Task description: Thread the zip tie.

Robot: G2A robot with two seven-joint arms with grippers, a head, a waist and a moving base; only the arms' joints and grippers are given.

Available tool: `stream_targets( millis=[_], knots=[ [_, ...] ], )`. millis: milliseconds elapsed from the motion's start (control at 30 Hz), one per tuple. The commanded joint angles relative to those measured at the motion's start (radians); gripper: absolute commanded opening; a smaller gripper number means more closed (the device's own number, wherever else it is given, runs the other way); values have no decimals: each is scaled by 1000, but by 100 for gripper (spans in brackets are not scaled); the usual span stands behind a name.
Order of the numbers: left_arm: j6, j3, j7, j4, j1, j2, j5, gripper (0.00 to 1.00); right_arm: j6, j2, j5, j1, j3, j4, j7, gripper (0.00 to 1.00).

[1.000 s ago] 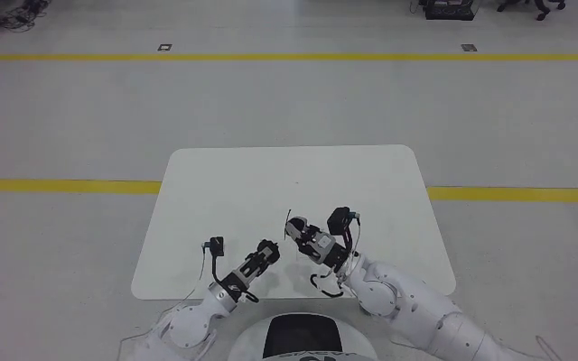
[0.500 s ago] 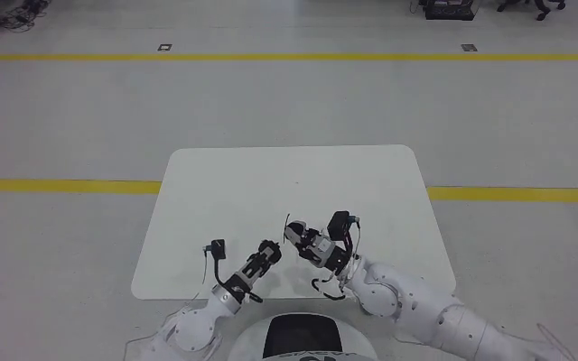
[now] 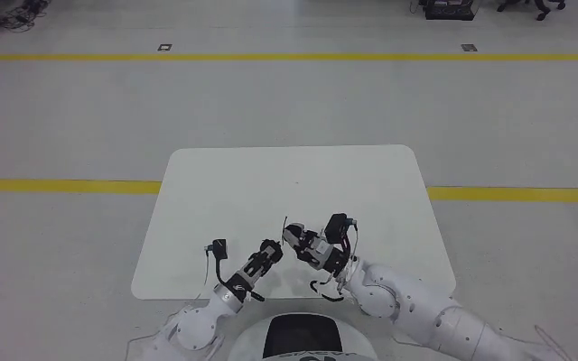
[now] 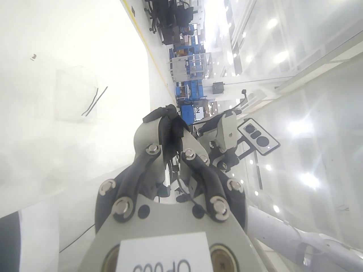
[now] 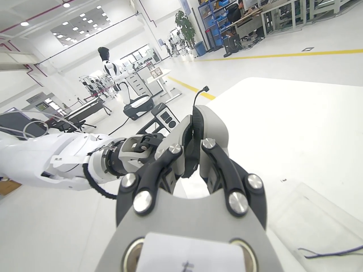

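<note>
Table (image 3: pixel 271 180): white, rounded corners, on a pale floor with yellow lines; both arms are over its near edge.
Right gripper (image 5: pixel 195 121): clenched on the zip tie, pads pressed flat on the strip; seen from the top it sits just beside the left gripper, apart from it.
Zip tie (image 5: pixel 195 106): thin black strip, held above the table near the near edge. One end curves up out of the fingertips to a small head. The part between the pads is mostly hidden, and the lower end is lost behind the fingers. From the top it is only a hairline.
Left gripper (image 4: pixel 169 124): fingers closed, dark pads bunched together. Whether anything is caught between them is too dark to make out.
Gap between grippers: the left wrist view shows the right gripper close behind the left fingertips. No strip between the two can be made out.
Tray (image 4: pixel 76 97): clear and shallow, on the table. Its edges are faint, and one side is cut off in the right wrist view.
Spare ties (image 4: pixel 95 100): thin dark strips lying in the tray; their number is hard to tell.
</note>
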Motion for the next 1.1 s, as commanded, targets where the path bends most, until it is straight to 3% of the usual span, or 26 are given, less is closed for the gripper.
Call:
stream_targets(
  millis=[0,533,1067],
  knots=[
    [0,0,1,1,0,0,-3,0,1,-7,-9,-2,1,6,-15,0],
    [3,-4,-3,2,1,0,-19,0,1,-45,-58,-13,17,52,-49,0],
    [3,-4,-3,2,1,0,-19,0,1,-62,-90,-26,34,68,-61,0]
  ],
)
